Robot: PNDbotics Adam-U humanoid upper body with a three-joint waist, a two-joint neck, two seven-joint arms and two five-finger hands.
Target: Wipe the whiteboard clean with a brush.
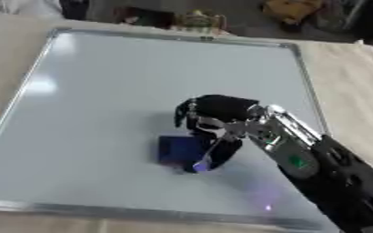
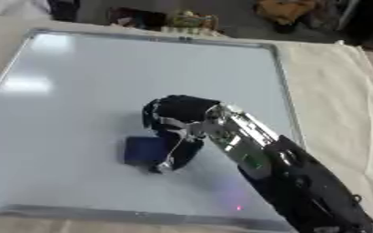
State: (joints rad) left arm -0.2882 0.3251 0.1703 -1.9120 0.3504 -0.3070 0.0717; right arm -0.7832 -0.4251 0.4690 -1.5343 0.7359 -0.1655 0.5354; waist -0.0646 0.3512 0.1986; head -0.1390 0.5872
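While one whiteboard [image 1: 102,82] lies flat on the table [image 1: 357,82] in the left eye view, a single right robot hand [image 1: 214,116] reaches in from the lower right, fingers curled round one dark blue brush [image 1: 178,149] resting on the board's lower middle. Seen from the right eye view, the same blue block sits under the thumb, touching the board's surface; the silver frame [image 2: 279,82] borders it.

Glossy smooth whiteboard [image 1: 126,86] with metal frame [image 1: 142,213]; matt cloth [image 2: 333,91] beneath.
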